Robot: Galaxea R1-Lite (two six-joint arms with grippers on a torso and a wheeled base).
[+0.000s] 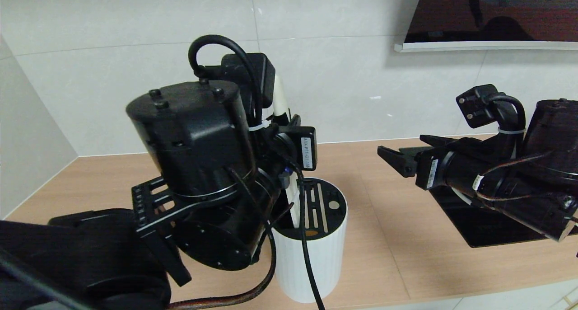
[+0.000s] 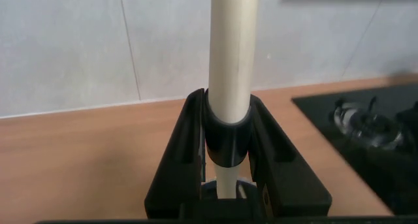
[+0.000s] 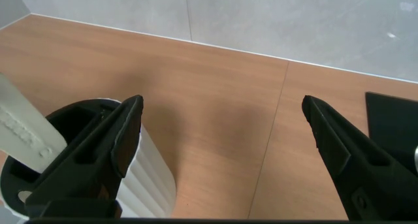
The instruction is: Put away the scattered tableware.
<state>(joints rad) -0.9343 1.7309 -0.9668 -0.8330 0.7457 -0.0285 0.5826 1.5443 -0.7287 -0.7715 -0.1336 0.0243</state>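
The left claw (image 2: 228,106) is clenched on an upright cream utensil (image 2: 234,54) at the head view's centre. Its lower end dips into the black slotted top of the white ribbed holder (image 1: 316,255) at lower centre. Raised lettering on the utensil is unreadable. The right claw (image 3: 221,110) hangs released at right, above the wooden counter (image 1: 397,246) beside the black cooktop (image 1: 474,224).

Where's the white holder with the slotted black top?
Head view: the white holder stands centre-front on the wooden counter, below the left gripper, left of the black cooktop.
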